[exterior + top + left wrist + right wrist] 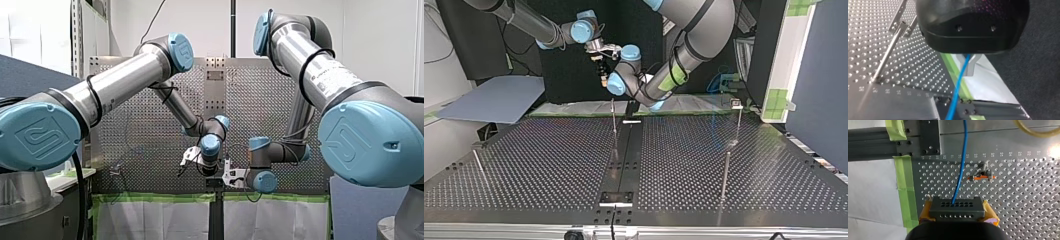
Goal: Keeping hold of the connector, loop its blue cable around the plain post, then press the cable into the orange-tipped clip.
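In the right wrist view my right gripper (957, 216) is shut on a dark grey connector (957, 208), held between yellow pads (989, 211). The blue cable (961, 165) runs from the connector straight ahead over the perforated table. The orange-tipped clip (981, 177) stands just beside the cable. In the left wrist view my left gripper (968, 68) has its metal fingers shut on the blue cable (955, 95), which hangs down from them. In the top view both grippers are at the table's far edge, right gripper (600, 67) and left gripper (631, 107).
A thin post with a metal clip on top (901, 24) rises from the table (863, 50) beside my left gripper. The top view shows slim posts at the middle (614, 125), right (725, 175) and left (479, 167). Green tape (906, 195) lines the table's edge.
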Controlling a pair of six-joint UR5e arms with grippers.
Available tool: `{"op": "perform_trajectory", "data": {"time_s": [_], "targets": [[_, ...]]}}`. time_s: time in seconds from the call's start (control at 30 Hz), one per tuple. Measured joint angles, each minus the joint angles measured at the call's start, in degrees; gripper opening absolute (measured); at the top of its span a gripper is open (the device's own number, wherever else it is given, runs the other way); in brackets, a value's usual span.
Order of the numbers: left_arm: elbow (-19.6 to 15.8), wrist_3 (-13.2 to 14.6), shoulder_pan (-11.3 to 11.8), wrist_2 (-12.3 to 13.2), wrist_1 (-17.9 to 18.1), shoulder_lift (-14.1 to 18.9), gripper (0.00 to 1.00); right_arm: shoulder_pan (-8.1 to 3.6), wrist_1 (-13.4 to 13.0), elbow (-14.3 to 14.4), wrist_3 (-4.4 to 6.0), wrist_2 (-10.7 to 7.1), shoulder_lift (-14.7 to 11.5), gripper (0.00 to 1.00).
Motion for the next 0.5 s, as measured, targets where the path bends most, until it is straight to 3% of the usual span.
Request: {"op": "perform_trajectory", "data": {"time_s": [0.2,0.5], "targets": [[0.0,-1.5,-0.2,-2.3,0.8,0.0,0.0,-0.05,0.1,0.0,0.0,0.79,0.0,0.0],[-0.5,-3.0,-0.6,-2.6,1.4,0.7,0.0,-0.61,0.3,0.0,-0.08,1.95,0.0,0.0]]}}
